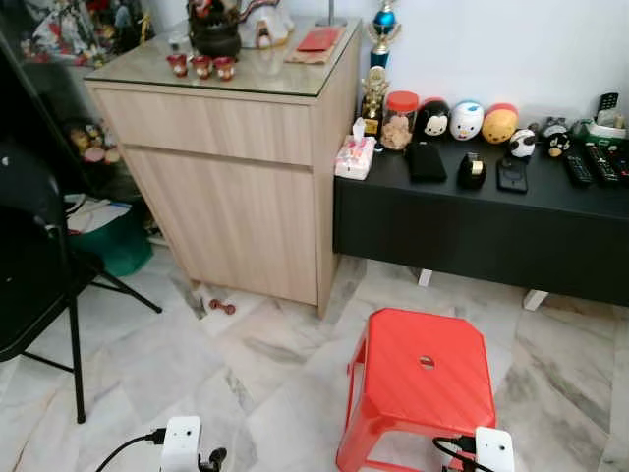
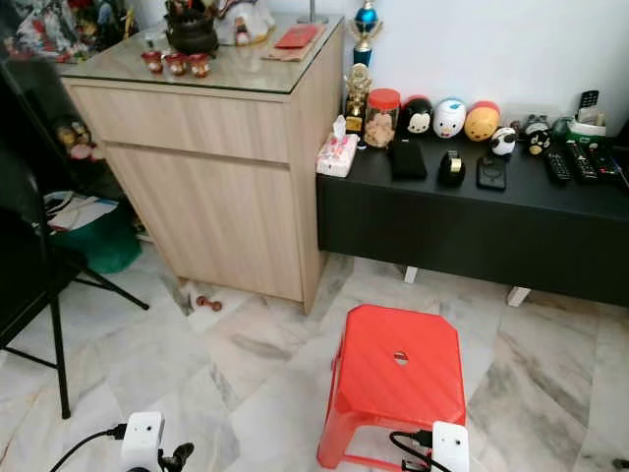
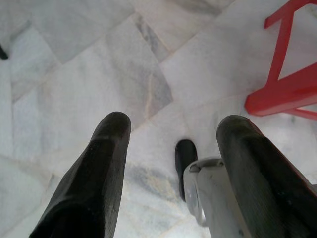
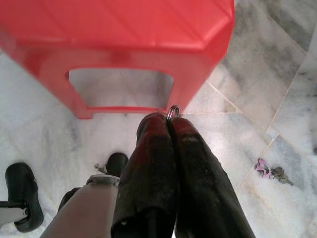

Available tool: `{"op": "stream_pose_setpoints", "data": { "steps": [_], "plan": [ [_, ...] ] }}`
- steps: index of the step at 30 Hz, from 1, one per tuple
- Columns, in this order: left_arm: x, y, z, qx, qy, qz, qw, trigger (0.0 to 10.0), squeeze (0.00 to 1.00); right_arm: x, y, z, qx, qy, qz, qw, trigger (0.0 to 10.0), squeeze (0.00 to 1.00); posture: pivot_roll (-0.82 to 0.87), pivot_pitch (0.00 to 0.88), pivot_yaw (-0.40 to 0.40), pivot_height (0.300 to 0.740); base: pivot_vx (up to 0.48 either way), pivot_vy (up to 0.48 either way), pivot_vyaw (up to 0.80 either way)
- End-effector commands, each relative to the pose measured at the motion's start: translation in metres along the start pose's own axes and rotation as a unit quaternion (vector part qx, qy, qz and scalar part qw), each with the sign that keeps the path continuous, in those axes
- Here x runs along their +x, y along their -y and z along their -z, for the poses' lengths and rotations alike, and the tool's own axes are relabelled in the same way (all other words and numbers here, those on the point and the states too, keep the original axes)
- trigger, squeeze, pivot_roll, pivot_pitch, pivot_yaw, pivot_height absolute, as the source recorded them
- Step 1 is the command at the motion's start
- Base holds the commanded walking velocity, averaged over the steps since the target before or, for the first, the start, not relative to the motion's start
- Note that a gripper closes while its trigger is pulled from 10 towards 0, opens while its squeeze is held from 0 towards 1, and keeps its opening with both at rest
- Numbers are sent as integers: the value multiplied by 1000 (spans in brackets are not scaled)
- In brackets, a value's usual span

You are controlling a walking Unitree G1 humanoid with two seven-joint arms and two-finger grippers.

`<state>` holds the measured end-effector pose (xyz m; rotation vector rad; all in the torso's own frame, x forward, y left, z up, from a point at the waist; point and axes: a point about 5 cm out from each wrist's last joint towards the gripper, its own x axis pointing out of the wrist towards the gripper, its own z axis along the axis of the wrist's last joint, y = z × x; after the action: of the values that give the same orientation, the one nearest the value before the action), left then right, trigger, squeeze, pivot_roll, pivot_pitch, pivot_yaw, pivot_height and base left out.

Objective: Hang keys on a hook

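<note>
My right gripper [image 4: 169, 119] hangs low beside the red plastic stool [image 4: 119, 29], its fingers shut, with a small metal key ring [image 4: 173, 111] pinched at their tips. A second bunch of keys with a pink tag [image 4: 269, 170] lies on the marble floor close by. Over bare marble, my left gripper [image 3: 168, 129] is open with nothing between its fingers. In the left eye view, the two white wrist units show at the bottom edge, the left one [image 1: 181, 440] and the right one [image 1: 493, 447].
The red stool [image 1: 421, 383] stands just ahead on the right. Behind it runs a low black bench [image 1: 472, 221] with toys, remotes and a tissue pack. A wooden cabinet [image 1: 236, 157] stands ahead on the left, and a black folding chair [image 1: 39, 275] at the far left.
</note>
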<state>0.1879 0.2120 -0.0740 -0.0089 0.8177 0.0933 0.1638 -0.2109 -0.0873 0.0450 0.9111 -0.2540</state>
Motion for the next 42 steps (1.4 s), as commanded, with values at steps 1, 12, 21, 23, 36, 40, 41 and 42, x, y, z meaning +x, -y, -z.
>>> {"op": "stream_pose_setpoints", "data": {
  "steps": [1, 12, 21, 23, 36, 40, 41, 42],
  "plan": [
    [-2, -2, 8, -12, -14, -2, 1000, 10000, 0, -1, -1, 2, 4, -2, 2, 1000, 10000, 0, 48, 0, 21, 740, -281, 0, 0],
    [-2, 1, 8, -15, -13, 0, 1000, 10000, 0, 0, 0, 1, 2, 0, 4, 1000, 10000, 0, 49, 0, 13, 740, -281, 0, 0],
    [-2, 2, 8, -17, -11, 0, 1000, 10000, 0, 0, 0, 1, 0, 0, 6, 1000, 10000, 0, 50, 0, 9, 740, -277, 0, 0],
    [-2, 2, 8, -16, -11, 0, 1000, 10000, 0, 0, 0, 1, 0, 0, 6, 1000, 10000, 0, 50, 0, 9, 740, 0, 0, 0],
    [-1, 6, 8, 10, -18, 8, 1000, 10000, 0, -1, 5, 3, 8, -4, 12, 1000, 10000, 0, 23, 17, 6, 740, 0, -59, 0],
    [-1, 6, 9, 10, -18, 8, 1000, 10000, 0, -1, 5, 4, 8, -5, 15, 1000, 10000, 0, 19, 23, 6, 740, 0, -405, -450],
    [-1, 6, 9, 10, -18, 8, 1000, 10000, 0, -1, 5, 4, 8, -5, 15, 1000, 10000, 0, 19, 26, 8, 740, 0, -412, -800],
    [-1, 6, 9, 10, -18, 8, 1000, 10000, 0, -1, 5, 4, 8, -6, 15, 1000, 10000, 0, 19, 26, 8, 740, 0, -412, -800]
  ]
}}
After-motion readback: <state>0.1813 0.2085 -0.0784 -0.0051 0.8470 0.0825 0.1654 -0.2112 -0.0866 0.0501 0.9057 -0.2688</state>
